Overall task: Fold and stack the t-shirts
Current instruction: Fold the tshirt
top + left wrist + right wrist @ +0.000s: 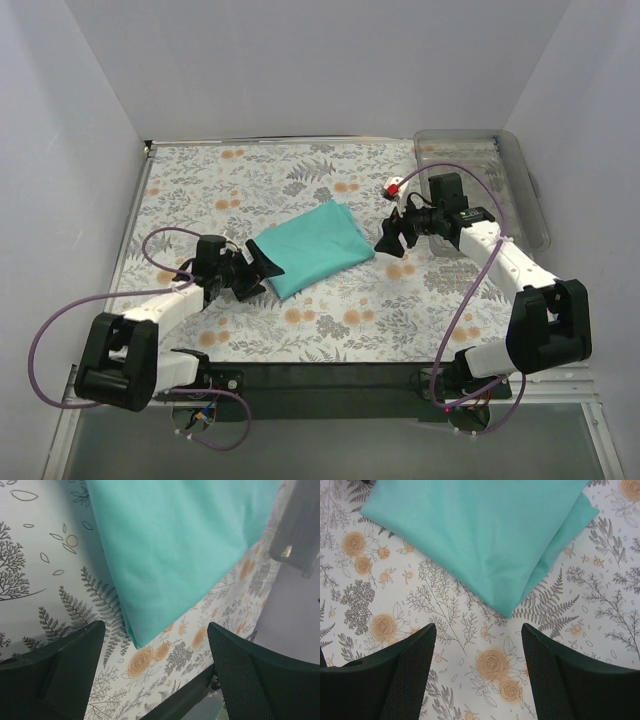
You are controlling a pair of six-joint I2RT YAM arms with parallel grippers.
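Overhead, a flower-printed table (pixel 330 325) is filling the frame between white walls, with a clear plastic bin (pixel 522 195) sitting at its 2 o'clock corner. The teal-green t-shirt (pixel 312 248) is lying near the table's centre, already folded into a compact, slanted rectangle, its layers showing along one edge in the right wrist view. The left gripper (pixel 262 268) is hovering at the shirt's 8 o'clock end, jaws spread and pinching nothing. In its wrist view the two dark fingers (pixel 65 665) are framing the nearest folded corner, which is lying just beyond them on the table. The right gripper (pixel 391 232) is facing the shirt from 3 o'clock, likewise spread wide and empty, its fingers (pixel 395 675) standing a little short of the opposite corner. A small red-and-white object (pixel 394 186), part of the camera mount, is sitting on the right gripper, near the bin.

Judging by the tidy bundle, the folding is looking largely finished, and the step in hand appears to be the gap between the last fold and the stacking. The next move is likely calling for the left gripper alone to take the near corner and drag the shirt toward the table's back-left, while the right gripper stays empty.
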